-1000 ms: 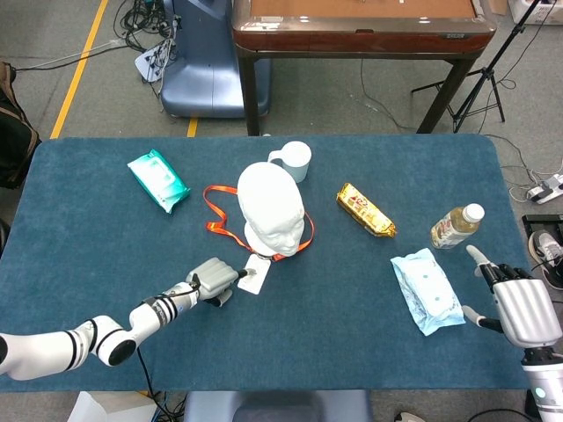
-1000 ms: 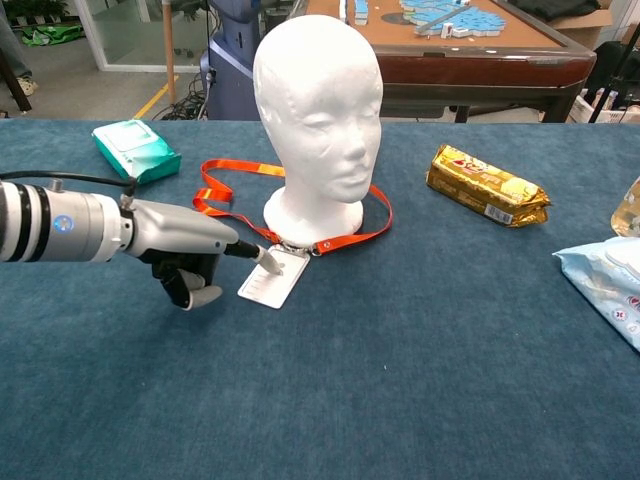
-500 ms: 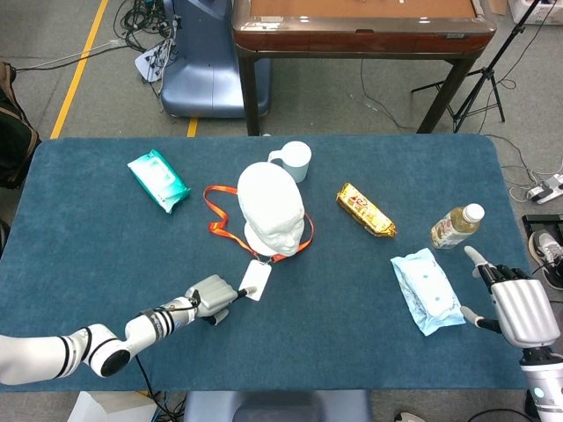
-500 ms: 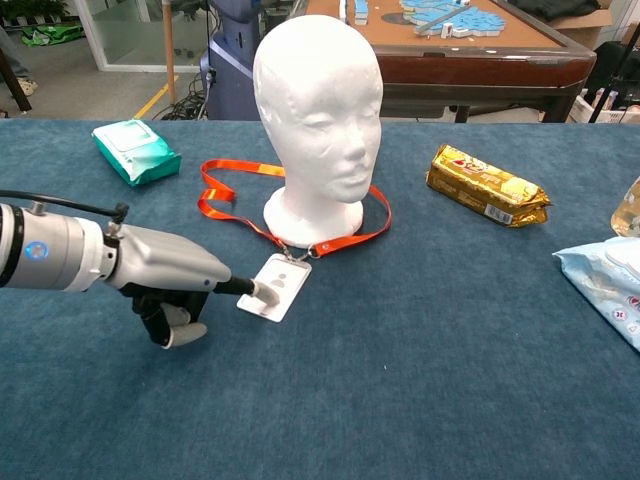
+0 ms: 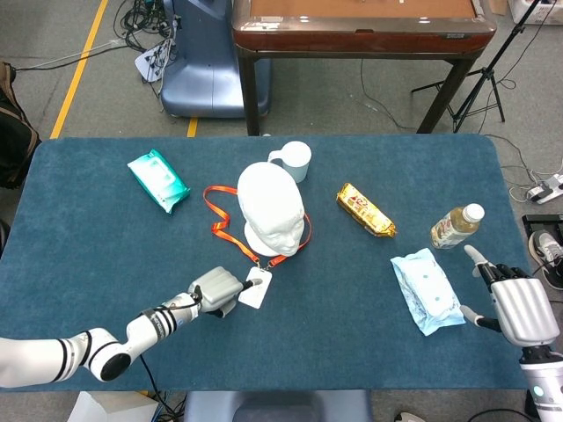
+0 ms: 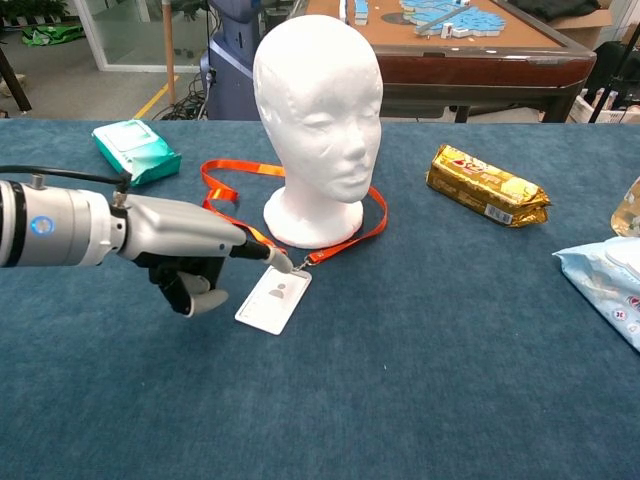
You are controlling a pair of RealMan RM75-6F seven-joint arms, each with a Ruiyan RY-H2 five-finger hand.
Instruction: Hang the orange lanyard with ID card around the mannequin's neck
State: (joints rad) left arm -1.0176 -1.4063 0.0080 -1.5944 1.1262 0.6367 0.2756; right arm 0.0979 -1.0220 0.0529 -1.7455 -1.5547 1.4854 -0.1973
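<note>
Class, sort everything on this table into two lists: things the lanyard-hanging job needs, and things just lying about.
Needed for the job:
orange lanyard
ID card
mannequin head
left hand

Just lying about:
green wipes pack
white mug
gold snack bar
bottle
blue pack
right hand

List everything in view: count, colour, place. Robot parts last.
mannequin head: 1, white, table centre, upright
lanyard: 1, orange, lying around the mannequin's base
ID card: 1, white, flat in front of the mannequin
wipes pack: 1, green, far left
mug: 1, white, behind the mannequin
snack pack: 1, gold, right of the mannequin
bottle: 1, clear with white cap, right side
tissue pack: 1, light blue, front right
table: 1, blue cloth
left hand: fingertip at the card's clip
right hand: open, right edge
</note>
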